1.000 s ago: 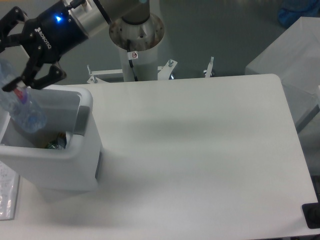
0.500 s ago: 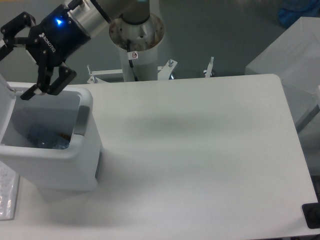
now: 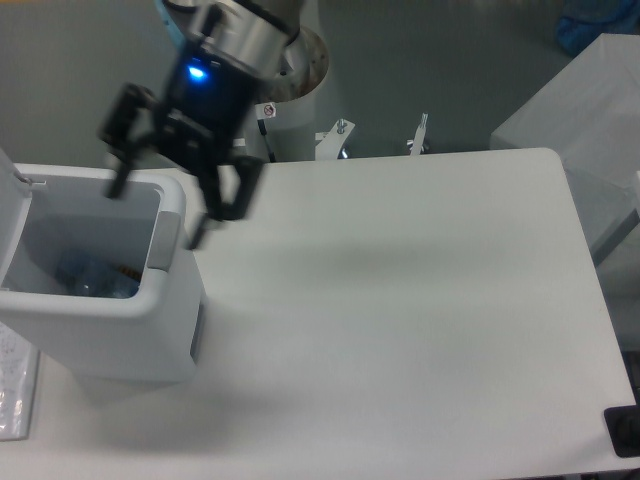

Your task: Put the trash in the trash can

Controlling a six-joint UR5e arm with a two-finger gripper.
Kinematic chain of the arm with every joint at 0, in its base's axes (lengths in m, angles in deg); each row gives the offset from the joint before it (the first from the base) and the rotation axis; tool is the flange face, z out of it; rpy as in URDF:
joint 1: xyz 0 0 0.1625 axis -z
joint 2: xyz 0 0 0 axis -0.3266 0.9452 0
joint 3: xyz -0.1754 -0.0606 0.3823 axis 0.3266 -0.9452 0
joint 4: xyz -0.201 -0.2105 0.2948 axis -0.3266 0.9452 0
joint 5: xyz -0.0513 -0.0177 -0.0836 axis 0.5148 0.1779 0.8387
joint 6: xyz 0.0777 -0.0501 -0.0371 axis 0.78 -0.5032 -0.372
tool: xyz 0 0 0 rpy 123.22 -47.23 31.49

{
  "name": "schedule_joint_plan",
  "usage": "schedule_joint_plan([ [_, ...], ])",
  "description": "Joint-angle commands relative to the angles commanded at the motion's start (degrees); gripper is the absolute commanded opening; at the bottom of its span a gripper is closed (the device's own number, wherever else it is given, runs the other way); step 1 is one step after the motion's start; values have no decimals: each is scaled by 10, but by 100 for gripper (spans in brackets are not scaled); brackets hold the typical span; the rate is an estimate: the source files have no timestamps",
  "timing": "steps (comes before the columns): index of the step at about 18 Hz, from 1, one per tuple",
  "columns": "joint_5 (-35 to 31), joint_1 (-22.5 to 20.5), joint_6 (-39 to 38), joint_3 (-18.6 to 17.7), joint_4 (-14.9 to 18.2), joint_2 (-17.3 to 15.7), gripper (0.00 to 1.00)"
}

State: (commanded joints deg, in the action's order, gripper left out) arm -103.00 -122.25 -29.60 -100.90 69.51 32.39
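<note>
Spreading across most of the view, the white bench (image 3: pixel 400 320) carries the white trash can (image 3: pixel 110 325) at its left edge, lid up, a grey panel on its right rim. Above that rim hangs the black claw (image 3: pixel 160 205), blurred, fingers wide apart and holding nothing; no writing on it is legible. The clear bottle (image 3: pixel 90 278) lies inside the can.

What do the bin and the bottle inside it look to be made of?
The trash can looks like white moulded plastic, going by its smooth matte walls and rounded corners. The bottle inside seems to be clear thin plastic, translucent and bluish, though shadow blurs its details.
</note>
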Motion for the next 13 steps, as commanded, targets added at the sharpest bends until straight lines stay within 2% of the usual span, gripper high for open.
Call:
schedule_joint_plan([
  [4, -48, -39, 167, -8, 18, 17, 100],
  [7, -63, -75, 254, -14, 64, 24, 100],
  [10, -121, -103, 289, -3, 105, 47, 100],
  [13, -218, -97, 291, 24, 157, 73, 100],
])
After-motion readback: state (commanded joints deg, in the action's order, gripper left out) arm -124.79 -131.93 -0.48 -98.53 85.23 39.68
